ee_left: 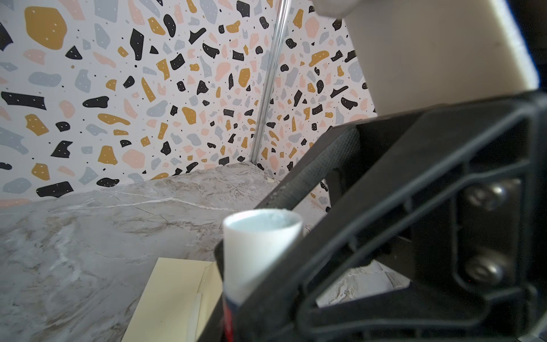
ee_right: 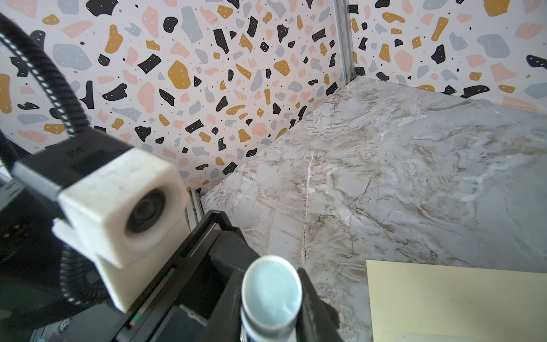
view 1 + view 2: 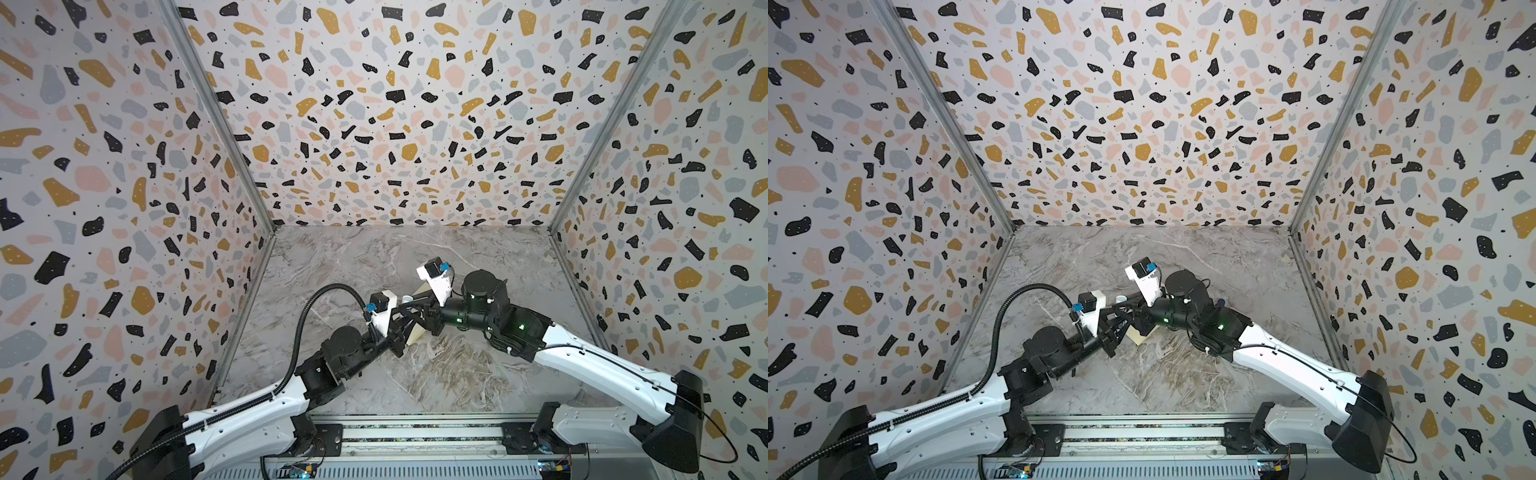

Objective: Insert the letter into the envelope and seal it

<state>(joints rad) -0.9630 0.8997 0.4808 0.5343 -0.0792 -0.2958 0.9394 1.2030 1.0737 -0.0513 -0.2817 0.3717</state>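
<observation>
One envelope point(image 3: 416, 335), long axis front-to-back

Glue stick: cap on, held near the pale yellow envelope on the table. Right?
No cap: the right wrist view shows the glue stick open, pale blue top bare. It is held near the pale yellow envelope on the table.

Pale yellow envelope point(image 1: 168, 296), white blue-tipped glue stick point(image 1: 254, 251), grey-veined marble table point(image 1: 88, 237), terrazzo walls point(image 1: 118, 88).
</observation>
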